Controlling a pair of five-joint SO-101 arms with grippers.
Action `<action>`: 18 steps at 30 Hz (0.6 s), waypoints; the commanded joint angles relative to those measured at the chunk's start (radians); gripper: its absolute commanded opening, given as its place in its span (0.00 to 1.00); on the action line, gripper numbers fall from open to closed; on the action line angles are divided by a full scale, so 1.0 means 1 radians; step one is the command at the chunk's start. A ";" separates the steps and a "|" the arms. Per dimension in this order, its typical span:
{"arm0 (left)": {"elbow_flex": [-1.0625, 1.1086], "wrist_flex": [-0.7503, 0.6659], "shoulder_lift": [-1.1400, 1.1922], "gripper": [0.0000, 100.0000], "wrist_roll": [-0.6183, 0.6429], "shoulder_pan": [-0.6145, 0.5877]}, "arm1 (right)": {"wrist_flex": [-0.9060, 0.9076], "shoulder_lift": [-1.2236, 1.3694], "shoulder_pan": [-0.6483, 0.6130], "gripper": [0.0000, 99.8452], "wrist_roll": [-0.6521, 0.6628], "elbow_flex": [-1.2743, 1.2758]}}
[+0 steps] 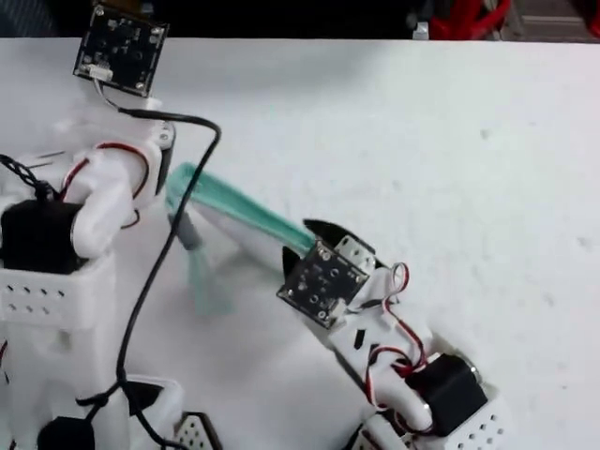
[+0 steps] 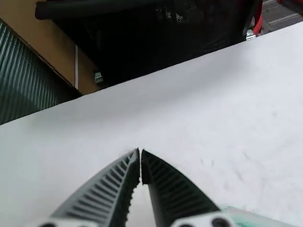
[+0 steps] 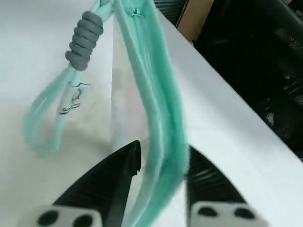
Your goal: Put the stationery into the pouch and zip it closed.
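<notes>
The pouch (image 1: 232,228) is pale and see-through with a teal zip edge (image 1: 246,212) running along its top, and it stands on edge on the white table (image 1: 450,169). My right gripper (image 3: 162,171) is open around that zip edge (image 3: 158,118), one black finger on each side. A grey knotted cord (image 3: 84,40) with a teal loop (image 3: 45,120) hangs from the far end of the zip. My left gripper (image 2: 140,161) is shut on nothing just above the table, with a corner of the pouch (image 2: 239,216) beside it. No loose stationery is visible.
The left arm (image 1: 89,202) stands at the table's left, its black cable (image 1: 155,253) draped down past the pouch's end. The right arm's base (image 1: 441,394) sits at the front. Bare table stretches to the right and back.
</notes>
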 commanded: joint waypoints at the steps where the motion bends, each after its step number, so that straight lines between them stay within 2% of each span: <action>1: -0.058 -0.009 -0.054 0.02 0.015 0.033 | 0.012 -0.015 -0.002 0.19 -0.080 -0.040; 7: 0.037 -0.018 -0.062 0.03 0.012 0.022 | 0.054 -0.008 -0.007 0.19 -0.094 -0.120; 11: 0.204 -0.081 -0.068 0.03 0.012 0.022 | 0.048 0.015 -0.067 0.19 -0.089 -0.129; 18: 0.350 -0.112 -0.070 0.02 0.021 0.010 | -0.002 0.308 -0.105 0.19 -0.087 -0.278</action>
